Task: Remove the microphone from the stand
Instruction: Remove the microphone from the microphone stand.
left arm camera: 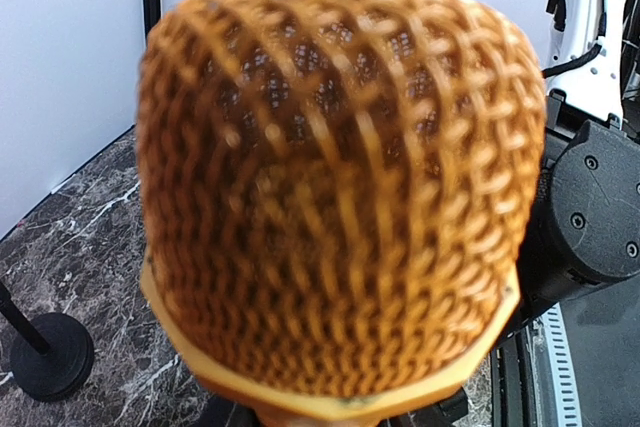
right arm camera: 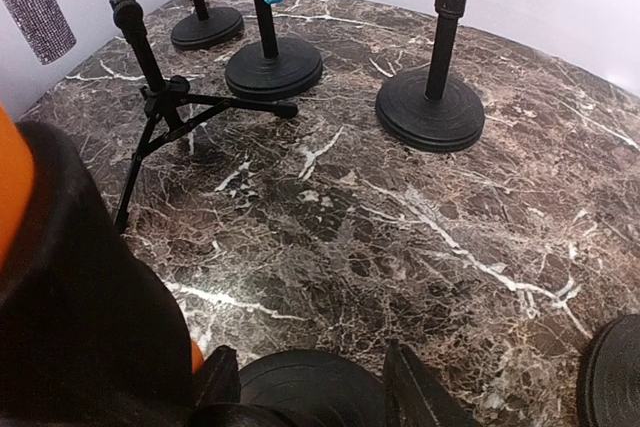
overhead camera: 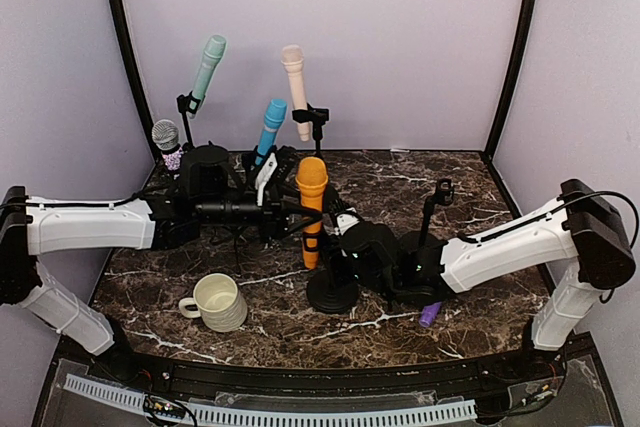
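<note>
Near mid-table — orange microphone upright above the base of its stand, left hand closed round its body; right hand low beside the stand, fingers parted, holding nothing.

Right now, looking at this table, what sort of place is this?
Most likely a robot test booth, not a real studio: plain lavender walls close in a marble-patterned tabletop, two robot arms are bolted at its near edge, and coloured microphones on stands surround an orange microphone.
</note>
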Action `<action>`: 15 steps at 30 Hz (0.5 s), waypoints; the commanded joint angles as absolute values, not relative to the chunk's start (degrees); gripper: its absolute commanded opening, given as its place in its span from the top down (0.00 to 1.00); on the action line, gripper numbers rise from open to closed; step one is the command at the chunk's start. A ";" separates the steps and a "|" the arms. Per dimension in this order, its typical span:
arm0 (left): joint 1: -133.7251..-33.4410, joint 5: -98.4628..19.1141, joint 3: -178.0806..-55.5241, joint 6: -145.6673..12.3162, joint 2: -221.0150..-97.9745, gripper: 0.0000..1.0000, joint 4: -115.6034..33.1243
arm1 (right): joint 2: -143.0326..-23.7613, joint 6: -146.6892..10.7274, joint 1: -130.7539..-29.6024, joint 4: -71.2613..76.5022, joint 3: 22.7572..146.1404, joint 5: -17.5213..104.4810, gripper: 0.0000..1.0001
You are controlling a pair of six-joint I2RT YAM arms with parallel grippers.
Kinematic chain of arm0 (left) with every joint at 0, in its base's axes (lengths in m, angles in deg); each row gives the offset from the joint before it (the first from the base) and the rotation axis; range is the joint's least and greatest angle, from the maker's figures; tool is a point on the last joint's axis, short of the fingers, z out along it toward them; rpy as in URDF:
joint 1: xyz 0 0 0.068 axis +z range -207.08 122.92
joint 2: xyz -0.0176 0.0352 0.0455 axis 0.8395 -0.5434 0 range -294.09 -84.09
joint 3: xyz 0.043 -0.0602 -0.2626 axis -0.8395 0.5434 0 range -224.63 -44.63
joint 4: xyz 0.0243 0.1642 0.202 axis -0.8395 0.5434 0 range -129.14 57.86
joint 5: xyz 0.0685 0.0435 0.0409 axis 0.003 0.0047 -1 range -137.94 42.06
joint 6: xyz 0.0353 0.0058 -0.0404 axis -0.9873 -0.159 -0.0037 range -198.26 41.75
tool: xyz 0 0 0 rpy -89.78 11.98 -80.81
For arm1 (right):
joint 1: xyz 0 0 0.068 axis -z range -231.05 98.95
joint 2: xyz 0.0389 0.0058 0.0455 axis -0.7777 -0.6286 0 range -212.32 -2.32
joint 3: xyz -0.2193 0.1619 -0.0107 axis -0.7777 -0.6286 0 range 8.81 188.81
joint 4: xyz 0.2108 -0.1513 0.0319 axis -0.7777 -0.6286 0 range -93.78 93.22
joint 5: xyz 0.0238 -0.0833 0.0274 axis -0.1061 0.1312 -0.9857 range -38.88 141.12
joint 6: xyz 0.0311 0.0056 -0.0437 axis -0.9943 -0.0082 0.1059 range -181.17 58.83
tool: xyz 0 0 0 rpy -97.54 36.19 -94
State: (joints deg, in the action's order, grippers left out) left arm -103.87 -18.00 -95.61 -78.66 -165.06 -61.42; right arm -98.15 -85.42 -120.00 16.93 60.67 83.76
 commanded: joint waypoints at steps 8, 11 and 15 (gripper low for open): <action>-105.68 -13.12 -98.16 -76.66 -165.21 1.00 -62.76 | -97.84 -81.89 -119.69 22.70 62.55 88.11 0.52; -105.68 -13.02 -98.28 -76.74 -165.29 1.00 -62.57 | -97.93 -81.08 -119.74 23.31 62.32 87.98 0.63; -105.65 -13.22 -98.33 -76.88 -165.28 1.00 -62.44 | -98.11 -79.93 -120.08 23.16 62.30 87.87 0.81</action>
State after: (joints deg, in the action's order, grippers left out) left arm -104.09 -18.22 -96.49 -78.64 -166.04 -61.48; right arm -98.21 -81.26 -120.35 17.74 60.67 84.59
